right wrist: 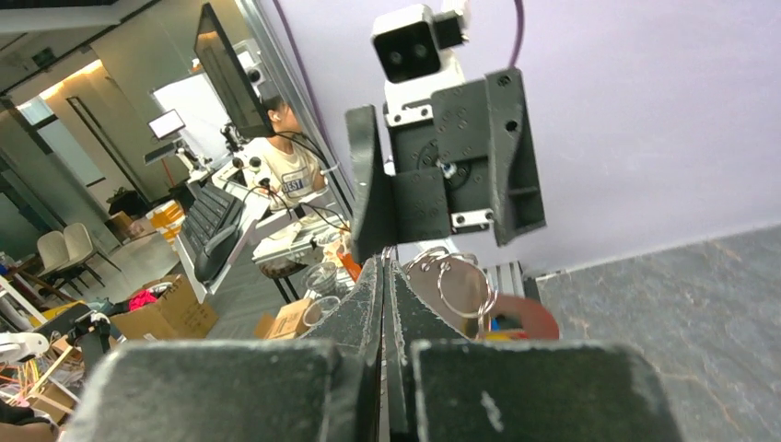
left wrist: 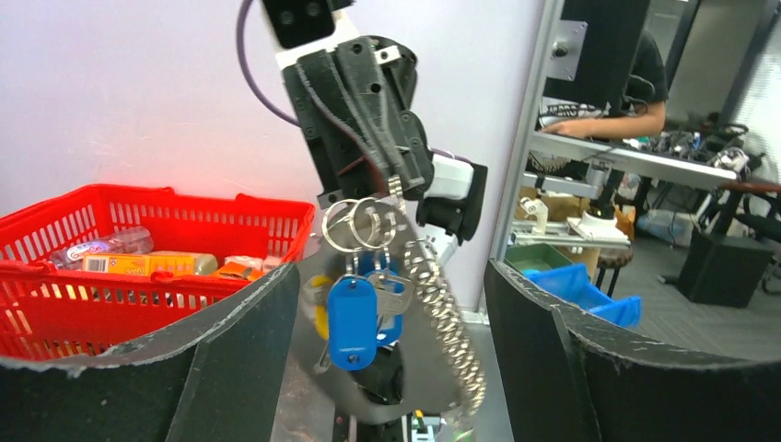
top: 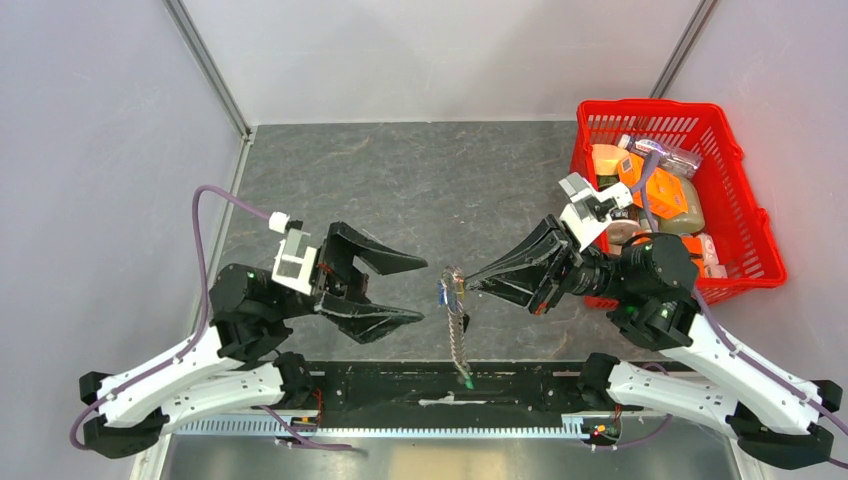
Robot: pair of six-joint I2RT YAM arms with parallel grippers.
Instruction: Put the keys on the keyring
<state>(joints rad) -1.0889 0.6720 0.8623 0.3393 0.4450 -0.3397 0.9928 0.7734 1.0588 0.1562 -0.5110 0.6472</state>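
Observation:
The keyring [top: 456, 277] hangs in the air over the table's near middle, pinched at its top by my right gripper [top: 470, 283], which is shut on it. The keys [top: 444, 293] dangle from its rings, and the twisted chain [top: 460, 340] drops to a green tag [top: 467, 381]. In the left wrist view the rings [left wrist: 364, 224] carry blue-capped keys [left wrist: 352, 318], a yellow cap [left wrist: 320, 308] behind them, and the chain [left wrist: 447, 318] beside. My left gripper [top: 423, 290] stands open just left of the keys, fingers apart from them. The right wrist view shows closed fingers [right wrist: 405, 313] and silver rings [right wrist: 460, 281].
A red basket [top: 740, 200] full of packaged goods stands at the back right, close behind the right arm; it also shows as the basket [left wrist: 92, 230] in the left wrist view. A black rail [top: 440, 385] runs along the near edge under the tag.

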